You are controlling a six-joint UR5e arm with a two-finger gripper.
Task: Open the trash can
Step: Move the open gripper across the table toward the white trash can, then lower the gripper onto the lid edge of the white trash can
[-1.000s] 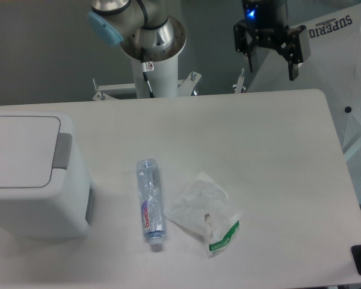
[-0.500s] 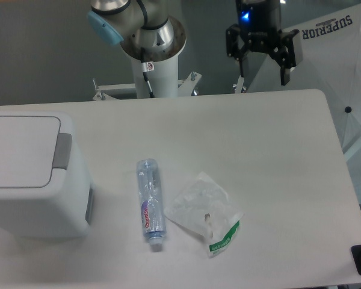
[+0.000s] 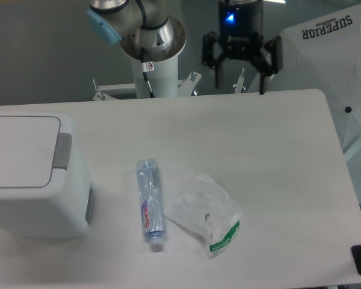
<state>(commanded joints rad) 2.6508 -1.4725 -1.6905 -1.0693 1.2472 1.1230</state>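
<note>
The trash can (image 3: 33,180) is a large white boxy bin at the left edge of the table, its flat lid down and its grey push tab (image 3: 62,150) facing right. My gripper (image 3: 240,78) hangs open above the table's far edge, well to the right of the bin and far from it. Nothing sits between its fingers.
A clear plastic bottle (image 3: 150,200) lies on the table right of the bin. A thin translucent plastic bag (image 3: 206,212) with a green strip lies beside it. The arm's base column (image 3: 154,60) stands behind the table. A white panel (image 3: 337,66) leans at the right.
The gripper has moved left along the far edge of the table, toward the arm's base. The bin, bottle and bag have not moved.
</note>
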